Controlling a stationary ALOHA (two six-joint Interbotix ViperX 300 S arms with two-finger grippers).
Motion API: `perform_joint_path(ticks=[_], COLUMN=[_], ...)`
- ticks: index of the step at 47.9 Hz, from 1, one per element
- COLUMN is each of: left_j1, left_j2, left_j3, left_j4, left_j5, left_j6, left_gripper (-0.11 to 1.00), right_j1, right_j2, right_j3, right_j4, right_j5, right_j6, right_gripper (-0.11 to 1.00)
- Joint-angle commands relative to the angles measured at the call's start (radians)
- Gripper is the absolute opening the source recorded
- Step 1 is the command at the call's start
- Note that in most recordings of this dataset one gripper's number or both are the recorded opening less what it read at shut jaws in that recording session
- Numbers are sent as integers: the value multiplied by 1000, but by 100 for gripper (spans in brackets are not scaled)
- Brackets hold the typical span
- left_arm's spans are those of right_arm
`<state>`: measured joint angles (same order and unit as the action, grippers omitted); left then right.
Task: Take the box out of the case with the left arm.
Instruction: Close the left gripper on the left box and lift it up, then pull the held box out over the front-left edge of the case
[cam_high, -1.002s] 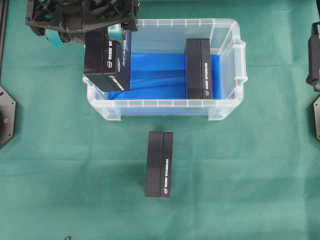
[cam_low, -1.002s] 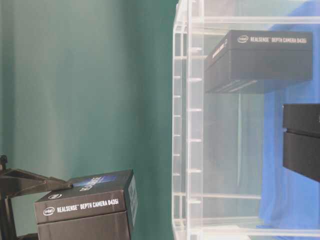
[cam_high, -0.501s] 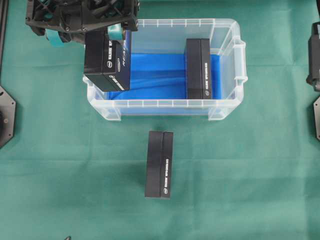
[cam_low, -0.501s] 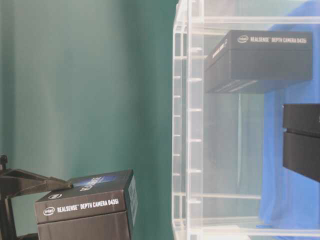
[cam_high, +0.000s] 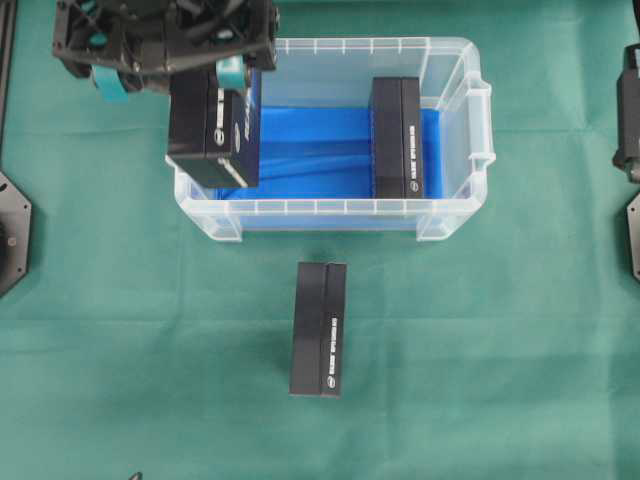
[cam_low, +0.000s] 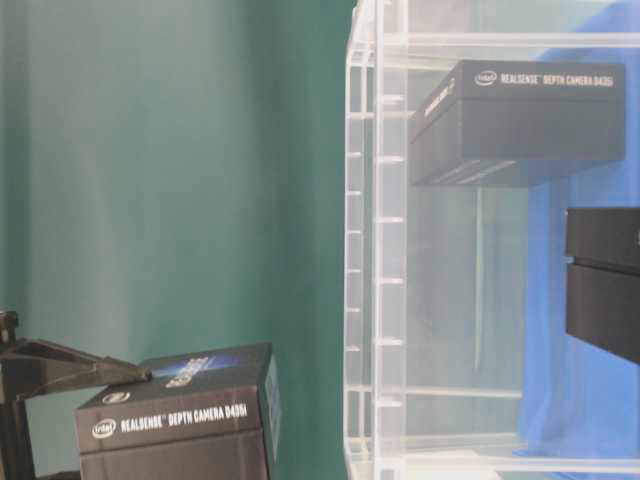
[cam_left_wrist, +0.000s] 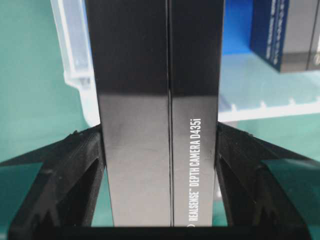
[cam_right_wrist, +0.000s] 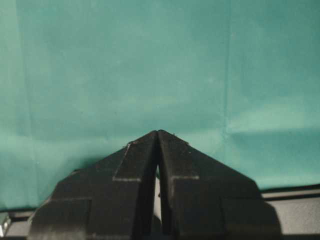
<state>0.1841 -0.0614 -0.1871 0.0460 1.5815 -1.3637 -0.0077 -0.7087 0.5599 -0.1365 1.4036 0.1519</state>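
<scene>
My left gripper (cam_high: 200, 72) is shut on a black box (cam_high: 212, 128) and holds it raised over the left end of the case (cam_high: 330, 208), across its left rim. The case is a clear plastic tub with a blue bottom. In the left wrist view the box (cam_left_wrist: 155, 100) fills the gap between both black fingers (cam_left_wrist: 75, 165), with the case rim (cam_left_wrist: 75, 50) beyond it. The table-level view shows the held box (cam_low: 180, 430) to the left of the case wall (cam_low: 375, 250). My right gripper (cam_right_wrist: 158, 132) is shut with nothing in it, over green cloth.
A second black box (cam_high: 397, 138) stands in the right half of the case. A third black box (cam_high: 318, 328) lies on the green cloth in front of the case. The right arm (cam_high: 630, 110) sits at the right edge.
The held box has shifted slightly with the left gripper and now looks squarer in the overhead view. It sits a little lower in the table-level view. Nothing else moved.
</scene>
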Motion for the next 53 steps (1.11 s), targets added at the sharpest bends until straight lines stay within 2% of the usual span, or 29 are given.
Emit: perform_joint_path(ticks=[1, 20, 34, 43, 53], left_j1=[-29, -221, -373, -433, -451], left_j2=[-46, -97, -97, -94, -92], left_j3=[-3, 91, 100, 101, 107], left_j4=[3, 3, 3, 3, 3], left_j5=[-3, -9, -15, -18, -21], left_j6=[-28, -213, -359, -413, -445], left_gripper=[61, 61, 61, 61, 61], right_j1=[0, 0, 0, 0, 0], right_j2=[0, 0, 0, 0, 0], right_j3=[-11, -9, -11, -9, -11], right_j4=[0, 0, 2, 0, 0], right_j5=[-3, -5, -3, -3, -3], right_j6=[-2, -3, -3, -3, -3], right_gripper=[3, 3, 3, 3, 3])
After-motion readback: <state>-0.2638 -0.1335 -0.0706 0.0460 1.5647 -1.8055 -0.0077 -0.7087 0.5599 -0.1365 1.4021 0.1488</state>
